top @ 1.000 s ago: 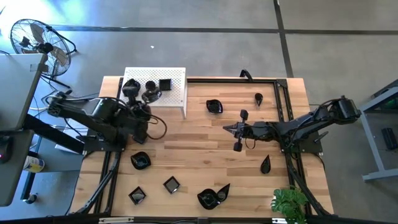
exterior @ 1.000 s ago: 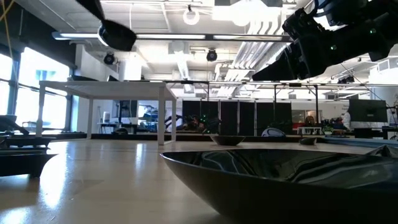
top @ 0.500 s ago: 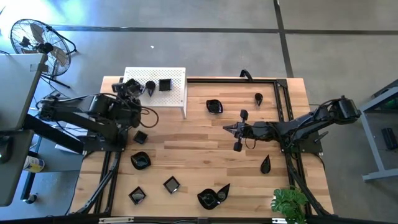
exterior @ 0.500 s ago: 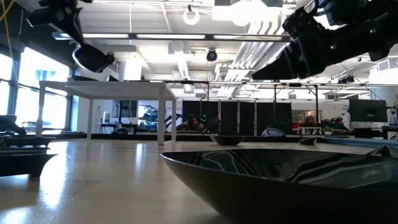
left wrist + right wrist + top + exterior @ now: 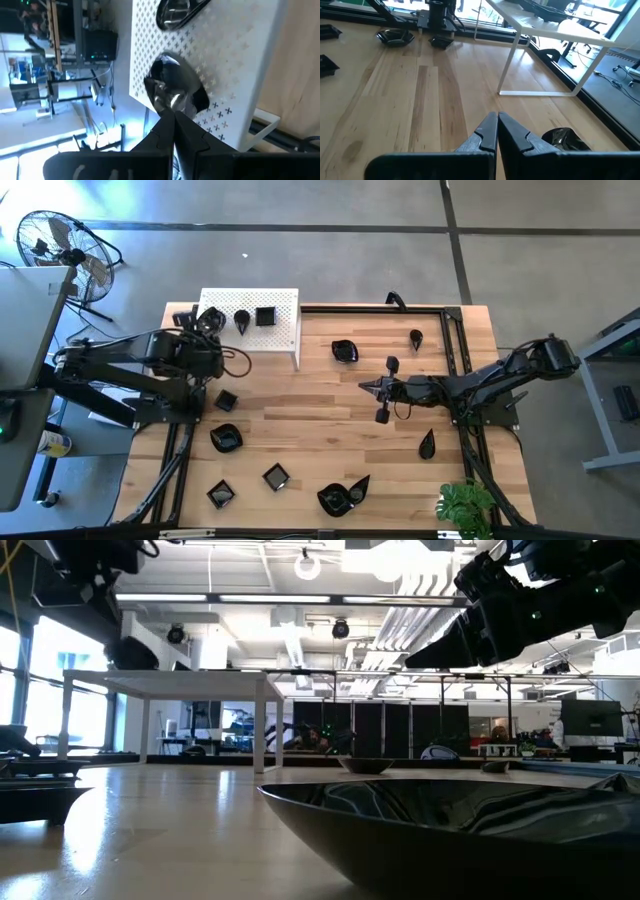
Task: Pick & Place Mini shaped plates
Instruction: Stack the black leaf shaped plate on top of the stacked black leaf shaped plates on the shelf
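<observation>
My left gripper (image 5: pixel 203 330) is shut on a glossy black mini plate (image 5: pixel 175 90) over the left end of the white perforated stand (image 5: pixel 282 330). In the low view this plate (image 5: pixel 130 652) hangs just above the stand's top. A teardrop plate (image 5: pixel 241 320) and a square plate (image 5: pixel 265 316) lie on the stand. More mini plates lie flat on the wooden table, among them one (image 5: pixel 344 351) near the middle and one (image 5: pixel 226 399) by the left arm. My right gripper (image 5: pixel 372 388) hovers shut and holds nothing over the table's middle. My left gripper pinches the plate's rim (image 5: pixel 171 106) between its two fingers, on the side facing the arm. The fingers slant down from the table's left side. The plate juts out beyond the fingertips over the stand; whether it touches the stand I cannot tell.
Several black plates sit along the near edge (image 5: pixel 276 476), (image 5: pixel 340 498), and two small ones at the right (image 5: pixel 427 444), (image 5: pixel 415 336). A black frame (image 5: pixel 450 320) runs along the table's far and right sides. A plant (image 5: pixel 465 508) stands at the near right corner.
My left gripper, still shut on its plate, has swung toward the table's left edge and sunk toward the stand's left end. The arm's move has uncovered a square plate on the table beside it.
</observation>
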